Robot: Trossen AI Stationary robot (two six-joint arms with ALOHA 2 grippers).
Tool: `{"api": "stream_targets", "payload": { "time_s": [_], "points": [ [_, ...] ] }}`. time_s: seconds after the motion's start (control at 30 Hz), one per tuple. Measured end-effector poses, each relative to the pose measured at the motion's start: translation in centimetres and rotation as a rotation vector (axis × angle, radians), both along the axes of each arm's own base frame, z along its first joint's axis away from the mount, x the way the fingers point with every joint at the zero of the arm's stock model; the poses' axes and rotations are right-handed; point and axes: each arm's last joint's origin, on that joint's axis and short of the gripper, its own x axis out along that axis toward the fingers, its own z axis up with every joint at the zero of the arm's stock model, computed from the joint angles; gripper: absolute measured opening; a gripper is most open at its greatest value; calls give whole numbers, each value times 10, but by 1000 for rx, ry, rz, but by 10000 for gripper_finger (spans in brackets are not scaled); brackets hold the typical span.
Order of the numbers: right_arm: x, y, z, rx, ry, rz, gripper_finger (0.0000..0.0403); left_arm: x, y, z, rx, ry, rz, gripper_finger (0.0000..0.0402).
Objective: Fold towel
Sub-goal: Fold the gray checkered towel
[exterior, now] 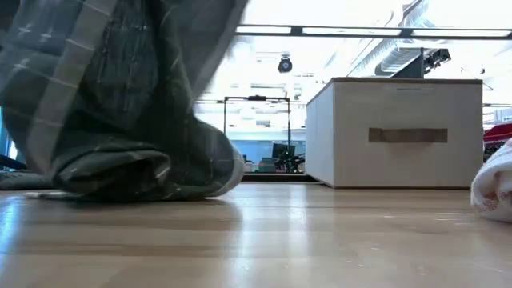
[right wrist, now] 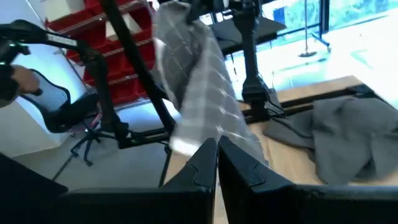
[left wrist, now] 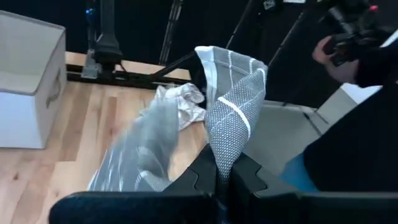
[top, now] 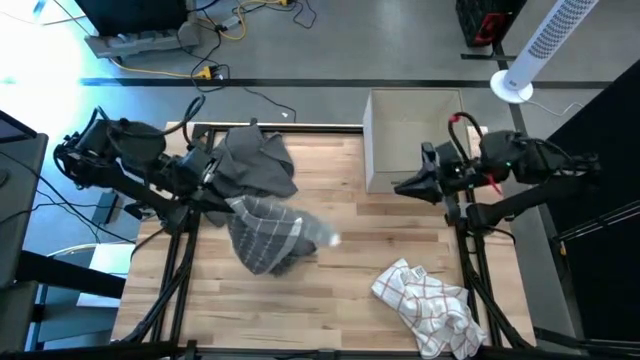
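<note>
A grey towel with thin white checks point(top: 265, 235) hangs bunched from my left gripper point(top: 213, 178) over the table's left half, and its lower end lies on the wood point(exterior: 144, 172). My left gripper point(left wrist: 222, 177) is shut on it. A plain dark grey towel point(top: 255, 160) lies crumpled at the far left, just behind. My right gripper point(top: 398, 187) hovers shut and empty at the right, in front of the white box; its wrist view shows its closed fingers point(right wrist: 217, 152) pointing toward the hanging towel point(right wrist: 193, 81). My left gripper pinches a folded bunch of the checked towel point(left wrist: 227, 134) between its two fingers, several layers by the look of it. The fingers come from the table's left side. The cloth drapes slack below the hold, and its lower bunch point(top: 268, 250) rests on the table.
A white box point(top: 410, 135) stands at the far right of the table. A white towel with red checks point(top: 425, 300) lies crumpled near the front right corner. Bare wood point(top: 350, 250) shows in the middle of the table. A person's hand point(left wrist: 326, 50) shows beyond the table.
</note>
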Motion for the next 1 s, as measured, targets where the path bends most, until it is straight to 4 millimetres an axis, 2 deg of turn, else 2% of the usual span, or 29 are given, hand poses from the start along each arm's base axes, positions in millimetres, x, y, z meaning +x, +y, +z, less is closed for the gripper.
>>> {"api": "stream_targets", "payload": {
  "time_s": [0.1,0.2,0.3,0.37,0.5,0.67,0.8,0.9,1.0],
  "points": [
    [6,5,-7,-25,51,-33,0,14,-5,-23,73,69,-47,0],
    [16,7,-18,-37,137,-56,0,36,-13,-59,158,125,-152,0],
    [25,8,-26,-37,196,-63,0,63,-17,-94,174,72,-223,0],
    [30,9,-29,-39,213,-60,0,83,-14,-106,135,-30,-263,0],
    [31,9,-30,-5,216,-70,0,115,-1,-111,-28,-175,-300,0],
    [38,23,-39,-124,249,-13,0,138,22,-131,-175,-57,-300,0],
    [49,40,-44,-356,215,-17,0,146,46,-140,-368,59,-262,0],
    [57,55,-47,-600,179,-52,0,146,60,-138,-458,78,-234,0],
    [63,66,-52,-831,186,-119,0,142,70,-128,-497,21,-236,0]
  ]
}}
